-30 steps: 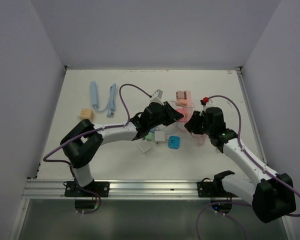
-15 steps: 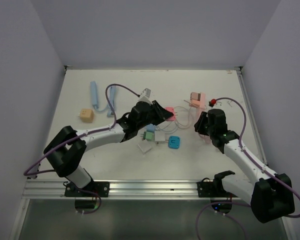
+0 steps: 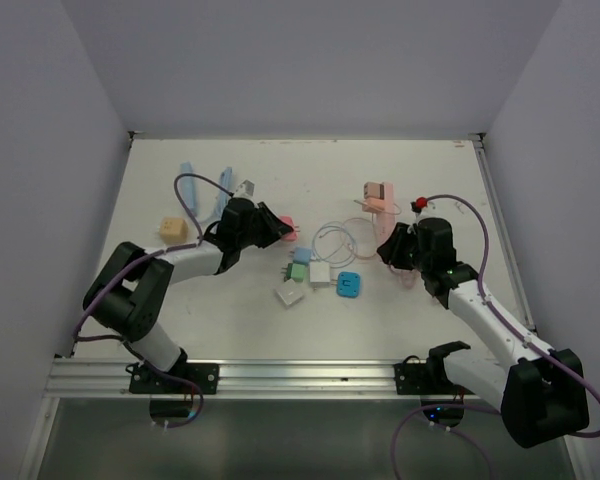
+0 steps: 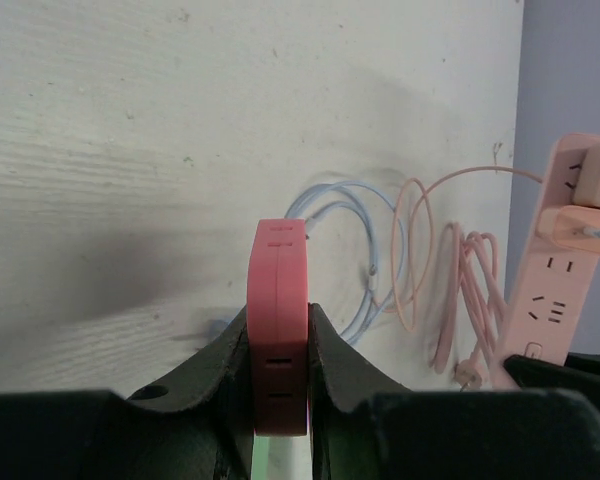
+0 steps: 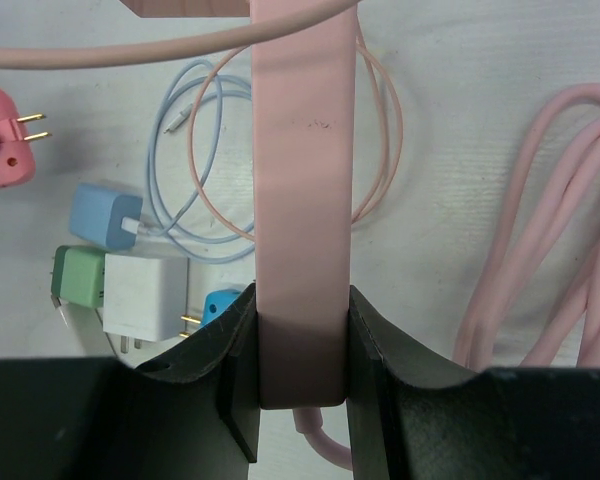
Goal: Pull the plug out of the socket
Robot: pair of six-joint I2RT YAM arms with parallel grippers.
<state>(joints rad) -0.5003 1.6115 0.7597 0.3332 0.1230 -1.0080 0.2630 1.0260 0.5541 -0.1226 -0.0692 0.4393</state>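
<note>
My left gripper [image 3: 272, 229] is shut on a flat pink plug [image 3: 284, 227], held left of the table's middle and clear of the socket strip. In the left wrist view the plug [image 4: 280, 300] stands edge-on between the fingers [image 4: 332, 340]. The right wrist view shows its two prongs bare [image 5: 5, 150]. My right gripper [image 3: 394, 246] is shut on the near end of the pink socket strip [image 3: 381, 199]; the strip [image 5: 300, 200] runs away from the fingers [image 5: 380, 340]. A tan adapter [image 3: 371, 189] still sits in the strip's far end.
Blue [image 3: 301, 256], green [image 3: 298, 270], white [image 3: 320, 272] and cyan [image 3: 349, 285] chargers lie in the middle, with thin coiled cables [image 3: 338, 238] behind. The strip's thick pink cord [image 5: 540, 270] lies to the right. Light blue cables [image 3: 190, 185] and a tan cube [image 3: 172, 228] are at far left.
My left gripper has carried the pink plug leftward, away from the socket strip. The right gripper kept its hold on the strip, which shifted a little.
</note>
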